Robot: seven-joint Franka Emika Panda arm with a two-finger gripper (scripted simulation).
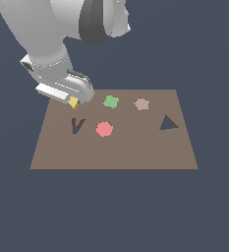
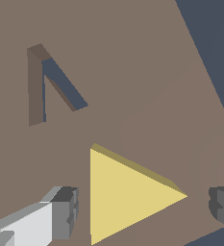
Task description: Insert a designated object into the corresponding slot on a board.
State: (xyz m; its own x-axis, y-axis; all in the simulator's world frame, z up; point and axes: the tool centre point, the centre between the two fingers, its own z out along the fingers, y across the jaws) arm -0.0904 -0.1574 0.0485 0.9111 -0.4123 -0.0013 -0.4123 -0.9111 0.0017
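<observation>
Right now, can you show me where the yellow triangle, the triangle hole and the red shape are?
yellow triangle (image 2: 128, 194), wrist view, middle of its top face
triangle hole (image 1: 168, 123), exterior view, its dark middle
red hexagon (image 1: 104, 129), exterior view, centre of its top

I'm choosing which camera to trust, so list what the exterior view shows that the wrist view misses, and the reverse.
Only the exterior view shows the triangle slot, red hexagon, green piece and tan piece. Only the wrist view shows the open pincer with a gap on each side of the yellow triangle. Both show that triangle, the V cut-out and the board.
</observation>
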